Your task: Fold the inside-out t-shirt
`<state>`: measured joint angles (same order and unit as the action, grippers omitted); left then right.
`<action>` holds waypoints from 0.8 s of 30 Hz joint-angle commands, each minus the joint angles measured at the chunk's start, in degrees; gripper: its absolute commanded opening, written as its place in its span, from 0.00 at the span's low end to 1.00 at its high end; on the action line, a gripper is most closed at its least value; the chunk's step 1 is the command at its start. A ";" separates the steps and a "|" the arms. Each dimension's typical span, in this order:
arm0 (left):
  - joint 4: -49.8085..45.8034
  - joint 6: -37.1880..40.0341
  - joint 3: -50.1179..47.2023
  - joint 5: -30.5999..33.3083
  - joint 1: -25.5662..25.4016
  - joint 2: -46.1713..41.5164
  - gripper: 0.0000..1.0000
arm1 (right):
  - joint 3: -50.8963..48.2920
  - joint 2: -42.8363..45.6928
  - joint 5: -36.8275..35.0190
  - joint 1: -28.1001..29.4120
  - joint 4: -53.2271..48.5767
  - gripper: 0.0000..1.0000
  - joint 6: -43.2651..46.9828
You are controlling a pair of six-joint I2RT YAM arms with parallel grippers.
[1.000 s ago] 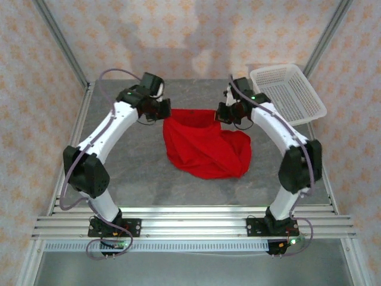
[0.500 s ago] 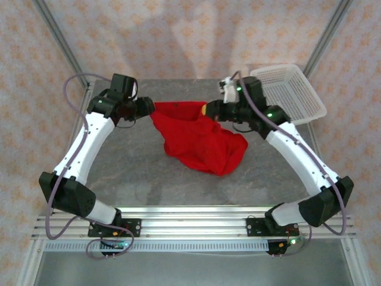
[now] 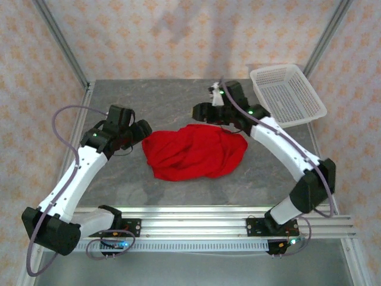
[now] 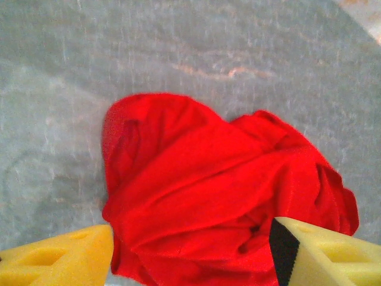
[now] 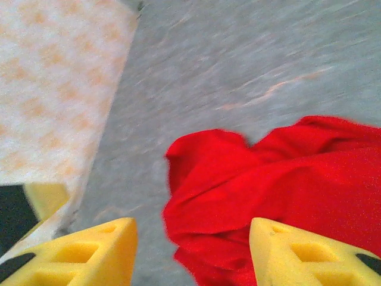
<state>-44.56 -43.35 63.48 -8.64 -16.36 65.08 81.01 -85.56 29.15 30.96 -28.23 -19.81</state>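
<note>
On the grey bench [image 3: 256,179], centre, a crumpled bright red soft-fabric t-shirt [image 3: 193,152] lies heaped; left fingers [image 4: 56,259] and right fingers [image 5: 77,250] stand wide, empty. Flattening step, likely: next, pinch opposite edges and spread

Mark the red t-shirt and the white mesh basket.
red t-shirt [image 3: 193,152]: top external view, middle of the crumpled fabric.
white mesh basket [image 3: 289,95]: top external view, bare mesh floor.
</note>
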 commanded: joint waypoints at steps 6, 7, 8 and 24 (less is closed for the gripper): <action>-2.24 3.96 3.96 -3.64 -9.87 11.87 0.73 | -3.55 -7.50 -8.23 6.40 -10.25 0.50 4.68; -2.60 6.18 5.28 -2.94 -11.02 14.27 0.74 | -3.53 -9.56 -7.44 7.34 -10.12 0.50 3.74; -2.89 7.20 6.25 -2.89 -11.56 16.85 0.74 | -3.81 -11.39 -6.10 8.06 -9.13 0.51 2.69; 0.70 15.15 8.48 -19.02 -11.46 38.68 0.55 | -1.81 -17.31 -1.73 8.41 -9.40 0.00 1.41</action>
<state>-45.06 -30.35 70.02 -24.29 -28.03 103.28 77.60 -106.02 25.93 39.59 -36.62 -19.29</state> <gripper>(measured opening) 0.662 0.042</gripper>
